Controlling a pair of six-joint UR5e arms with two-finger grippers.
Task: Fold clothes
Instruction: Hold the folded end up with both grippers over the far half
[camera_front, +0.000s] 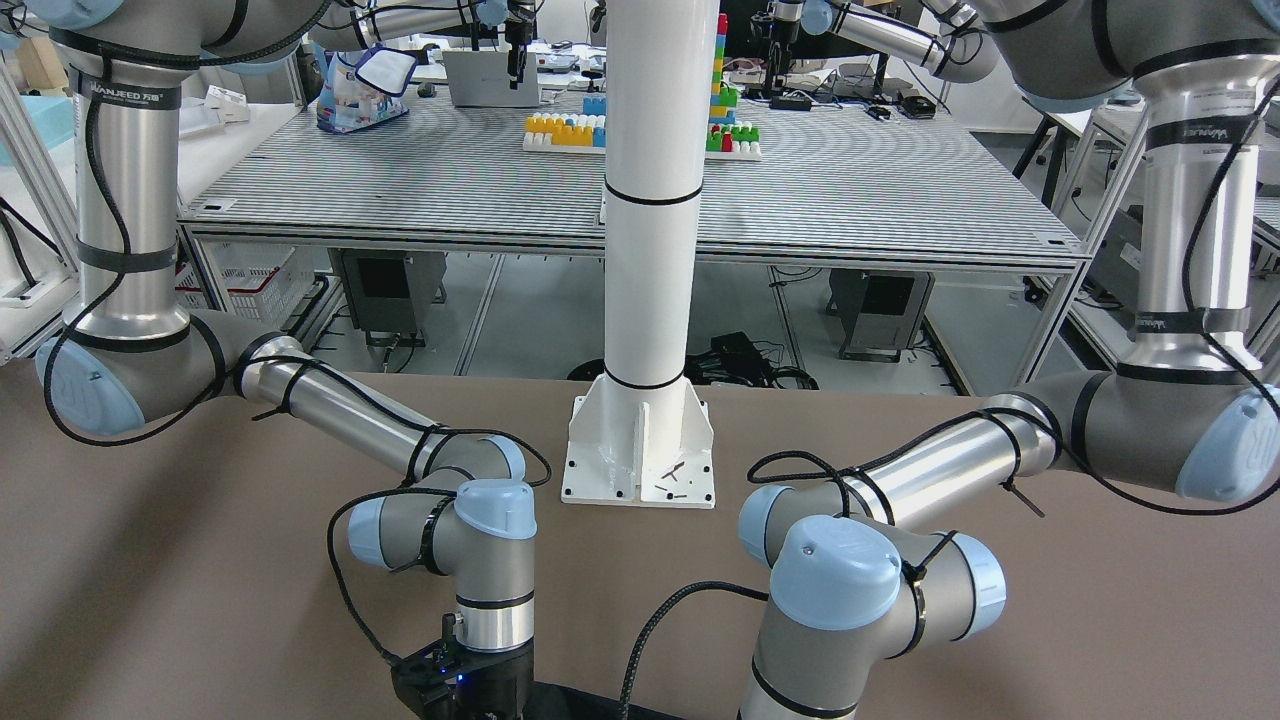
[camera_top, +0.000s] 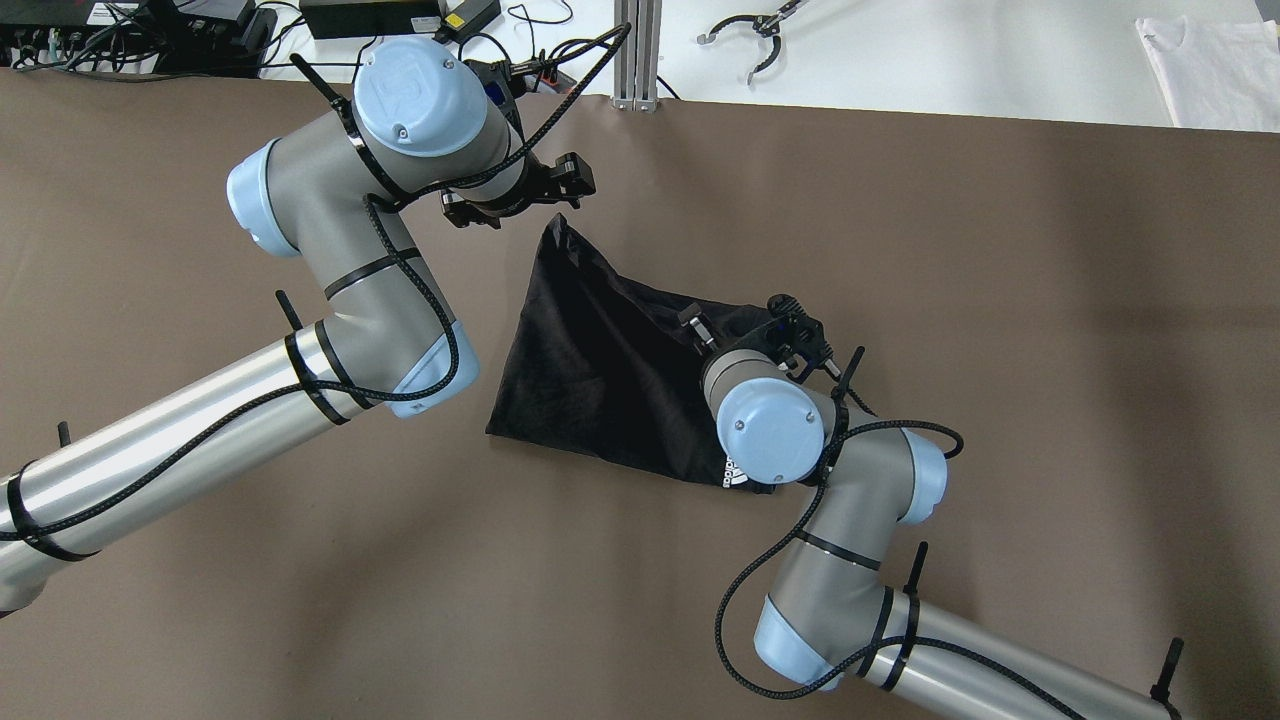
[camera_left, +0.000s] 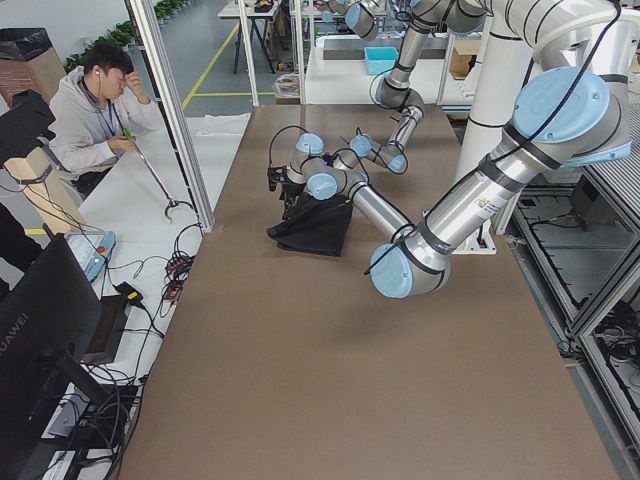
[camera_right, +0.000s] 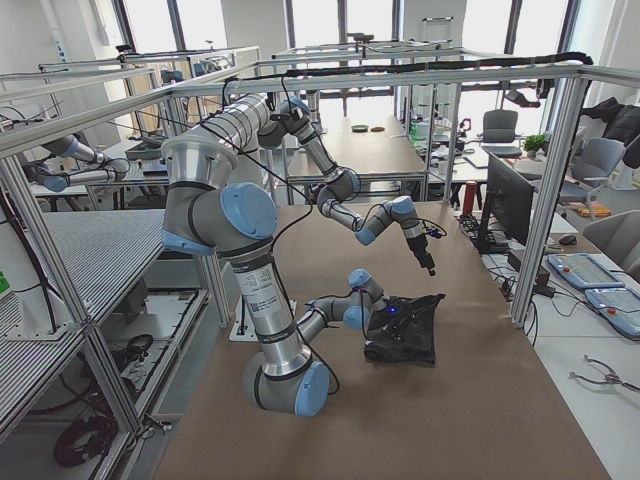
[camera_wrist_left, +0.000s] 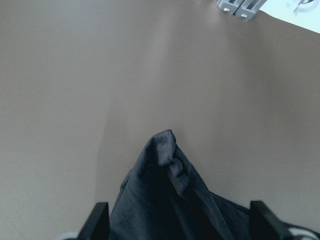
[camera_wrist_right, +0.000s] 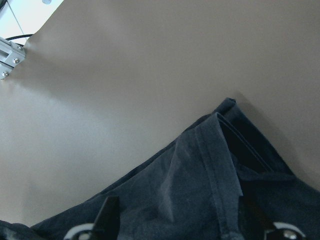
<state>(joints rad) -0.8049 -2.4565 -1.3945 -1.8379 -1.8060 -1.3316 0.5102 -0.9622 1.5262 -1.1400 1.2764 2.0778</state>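
A black thin rectangular fabric (camera_top: 600, 370) lies rumpled at the overhead view's centre. The left gripper (camera_top: 513, 197) and right gripper (camera_top: 750, 325) gape wide, holding nothing (a corner under each); best pinch both corners deep, together.

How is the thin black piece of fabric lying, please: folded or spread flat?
Loosely folded, not flat: the thin black fabric bunches into a raised peak at one corner, and its hemmed edge overlaps another layer.

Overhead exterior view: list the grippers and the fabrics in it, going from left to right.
Left gripper, open → black cloth → right gripper, open above the cloth → white fabric in the top right corner.
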